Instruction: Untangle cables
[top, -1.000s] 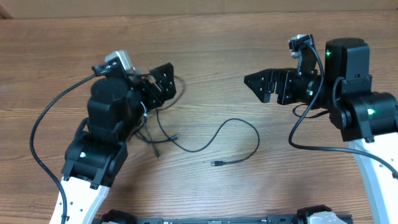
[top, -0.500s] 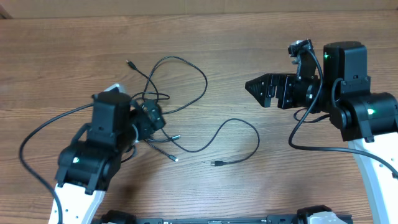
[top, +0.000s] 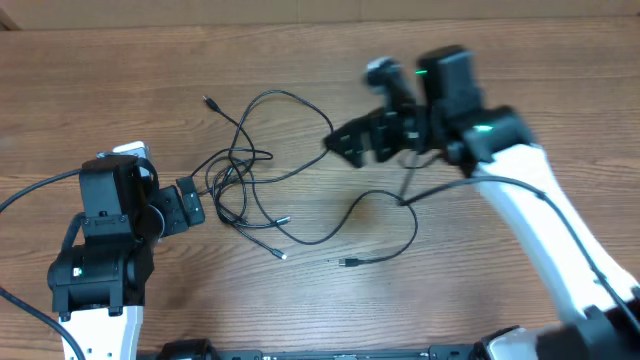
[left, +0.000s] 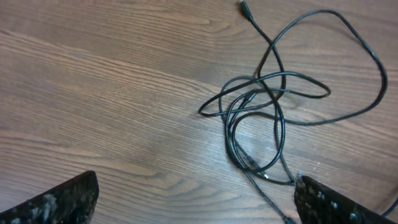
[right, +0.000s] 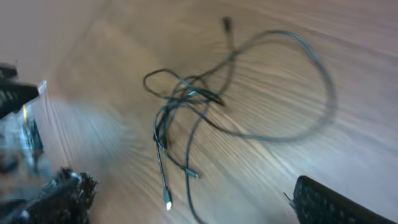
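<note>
From overhead, the thin black cables (top: 240, 175) lie knotted on the brown wooden table (top: 100, 80), left of centre. One long loop swings out to the right, and a plug end points to the far-left edge of the bundle. One black cord (top: 413, 232) curls out of the knot, nearer the middle. My left gripper (top: 190, 205) sits just beside the knot with its jaws spread and empty. My right gripper (top: 350, 145) hangs by the big loop, jaws apart, carrying nothing.

Through the left wrist camera, the left gripper (left: 196, 202) frames the bundle widely. The cables (left: 258, 93) cross several times in a tight oval cluster, with slack arcs above. My worry is that closing on that cluster would pinch several strands at once, and a pull would cinch the knot rather than free it.

The right wrist picture is blurred. The right gripper (right: 199, 199) is released, and the cables (right: 186, 93) lie ahead of it. Committing on so soft a view risks missing the strand or dragging the whole bundle. The cords look light and springy, likely to slide together.
</note>
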